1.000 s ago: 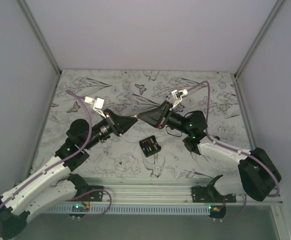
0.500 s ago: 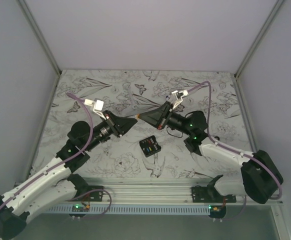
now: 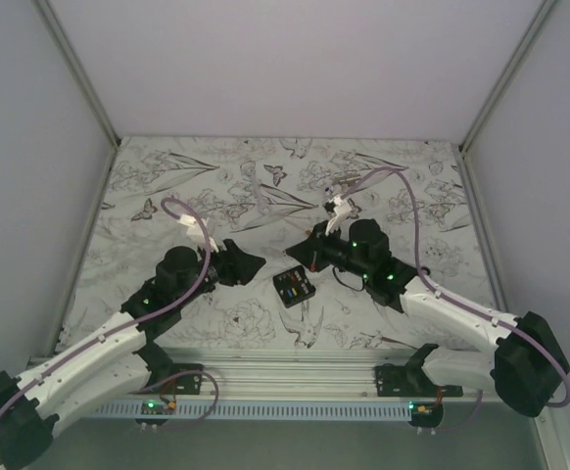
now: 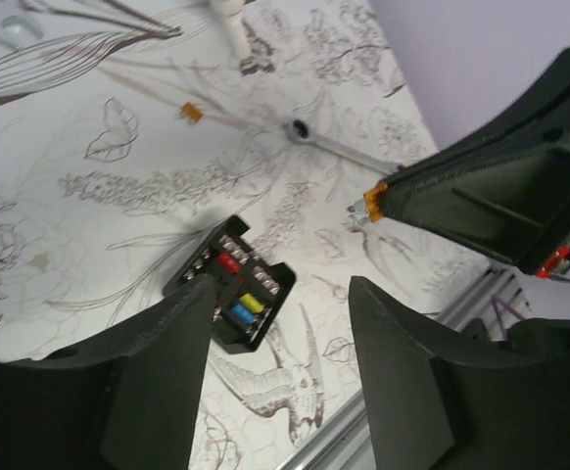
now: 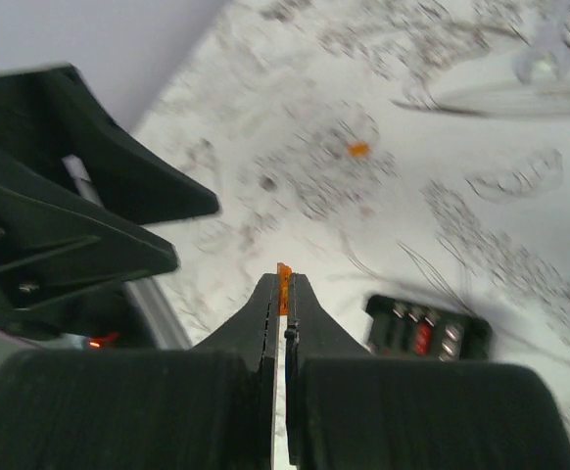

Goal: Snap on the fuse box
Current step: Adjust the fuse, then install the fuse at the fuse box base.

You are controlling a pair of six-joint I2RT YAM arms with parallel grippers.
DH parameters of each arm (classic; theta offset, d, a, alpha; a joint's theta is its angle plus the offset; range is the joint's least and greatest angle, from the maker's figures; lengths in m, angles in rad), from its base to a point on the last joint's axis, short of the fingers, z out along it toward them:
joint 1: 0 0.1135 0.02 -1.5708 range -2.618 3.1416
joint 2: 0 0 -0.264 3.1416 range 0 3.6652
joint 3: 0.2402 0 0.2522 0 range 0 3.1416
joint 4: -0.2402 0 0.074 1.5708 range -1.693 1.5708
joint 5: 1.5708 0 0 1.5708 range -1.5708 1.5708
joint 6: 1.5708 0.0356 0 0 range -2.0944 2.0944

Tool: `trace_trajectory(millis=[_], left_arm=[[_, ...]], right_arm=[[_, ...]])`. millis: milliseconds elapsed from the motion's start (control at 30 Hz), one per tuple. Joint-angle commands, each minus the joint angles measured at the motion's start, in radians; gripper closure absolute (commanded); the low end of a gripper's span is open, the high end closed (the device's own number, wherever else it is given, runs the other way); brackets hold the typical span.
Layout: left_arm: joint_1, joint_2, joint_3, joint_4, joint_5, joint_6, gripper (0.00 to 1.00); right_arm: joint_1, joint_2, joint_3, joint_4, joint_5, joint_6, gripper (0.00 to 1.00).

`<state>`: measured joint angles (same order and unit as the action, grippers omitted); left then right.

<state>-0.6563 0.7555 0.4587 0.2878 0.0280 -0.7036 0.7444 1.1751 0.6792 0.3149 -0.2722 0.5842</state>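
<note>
The left tool (image 3: 249, 262) hovers over the desk (image 3: 167, 196) with its jaws spread wide, holding nothing. The fuse box (image 3: 293, 287) lies face up toward the middle of the desk's near edge, between both tools. The right tool (image 3: 301, 257) pinches a small orange piece (image 5: 284, 275).

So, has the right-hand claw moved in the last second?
Yes. Seen from above, the right gripper, pinching a small orange piece, has shifted toward the table's near edge, ending closer to the fuse box, which has not moved.

fuse box (image 3: 294, 288) on floral table (image 3: 412, 196), left end effector (image 3: 251, 262), right end effector (image 3: 298, 258)
</note>
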Motion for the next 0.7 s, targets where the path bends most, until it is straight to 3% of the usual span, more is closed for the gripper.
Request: trace_trajectory(millis=[0, 167, 367, 667], left_arm=[[0.017, 0.044, -0.005, -0.083, -0.042, 0.063, 0.36], [0.038, 0.151, 0.007, -0.097, 0.007, 0.064, 0.18], [0.087, 0.257, 0.017, -0.1, 0.071, 0.038, 0.04], [0.162, 0.375, 0.035, -0.103, 0.126, -0.005, 0.0]], right_arm=[[0.049, 0.007, 0.041, -0.226, 0.216, -0.141, 1.0], [0.136, 0.064, 0.063, -0.334, 0.432, -0.216, 1.0], [0.209, 0.146, 0.083, -0.388, 0.56, -0.236, 1.0], [0.257, 0.209, 0.095, -0.424, 0.598, -0.238, 1.0]])
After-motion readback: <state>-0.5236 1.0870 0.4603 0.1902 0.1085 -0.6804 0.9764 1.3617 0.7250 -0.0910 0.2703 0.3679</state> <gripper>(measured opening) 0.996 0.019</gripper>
